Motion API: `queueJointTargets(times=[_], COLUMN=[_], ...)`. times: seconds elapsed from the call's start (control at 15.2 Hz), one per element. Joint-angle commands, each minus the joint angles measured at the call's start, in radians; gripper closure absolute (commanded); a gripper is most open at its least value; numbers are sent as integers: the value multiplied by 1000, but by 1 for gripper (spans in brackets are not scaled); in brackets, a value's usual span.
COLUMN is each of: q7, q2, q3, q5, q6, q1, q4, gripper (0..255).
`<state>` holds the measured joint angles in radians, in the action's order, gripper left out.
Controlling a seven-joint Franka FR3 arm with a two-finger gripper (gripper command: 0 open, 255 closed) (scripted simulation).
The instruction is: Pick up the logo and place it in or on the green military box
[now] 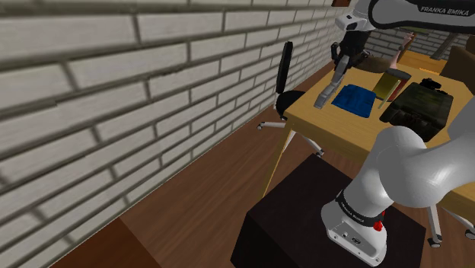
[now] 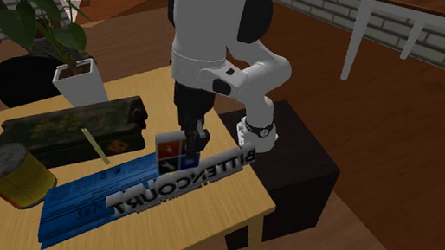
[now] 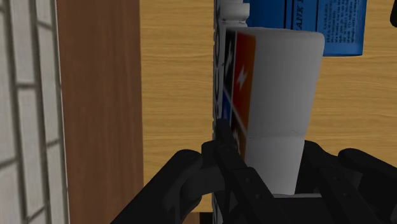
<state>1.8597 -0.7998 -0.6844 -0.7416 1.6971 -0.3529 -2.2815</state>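
I count one logo (image 2: 186, 182), one green military box (image 2: 73, 129), one blue booklet (image 2: 78, 205), one tin can (image 2: 11, 176) and one potted plant (image 2: 80, 80), all around a single wooden worktop (image 2: 187, 242).

The logo is a long pale strip of raised capitals reading BITTENCOURT. An upright white block at its middle carries small red, blue and dark squares on one face.

It sits apart from the box, on the side away from the plant, along the booklet's edge farthest from the box. I cannot tell whether it is clear of the worktop.

The tool (image 2: 190, 141) comes down over that block. In the wrist view its fingers (image 3: 222, 149) are parted just enough to clasp the block between them.

The can stands near one end of the box.
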Motion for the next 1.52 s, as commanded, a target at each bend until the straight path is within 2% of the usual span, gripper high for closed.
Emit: queueJointTargets(times=[0.0,1.45], q7=[11,109], q2=[6,111], q3=[6,75], q5=[8,92], q6=[-20,-243], q1=[-4,-45], q4=[29,364], gripper=[255,255])
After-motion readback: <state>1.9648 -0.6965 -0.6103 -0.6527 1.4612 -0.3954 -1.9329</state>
